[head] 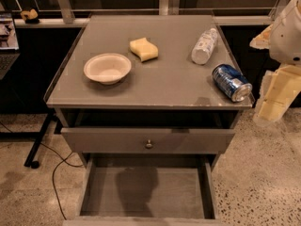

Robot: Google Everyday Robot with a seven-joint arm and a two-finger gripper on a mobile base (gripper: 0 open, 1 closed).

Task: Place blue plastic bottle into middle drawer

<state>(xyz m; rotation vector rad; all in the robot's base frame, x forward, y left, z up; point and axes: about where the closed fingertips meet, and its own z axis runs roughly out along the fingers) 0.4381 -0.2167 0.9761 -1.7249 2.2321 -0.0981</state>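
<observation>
The blue plastic bottle (204,46), clear with a white cap and a pale label, lies on its side at the back right of the grey cabinet top (169,84). The middle drawer (183,194) is pulled out at the bottom of the view, wide and shallow, with nothing on its floor. My gripper (276,95) hangs off the cabinet's right side, pale yellow under the white arm (288,32). It is to the right of the bottle, apart from it, and holds nothing that I can see.
A shiny blue drink can (231,82) lies on its side at the top's front right corner. A yellow sponge (144,49) and a white bowl (107,68) sit further left. A closed drawer front with a small knob (148,144) is above the open drawer.
</observation>
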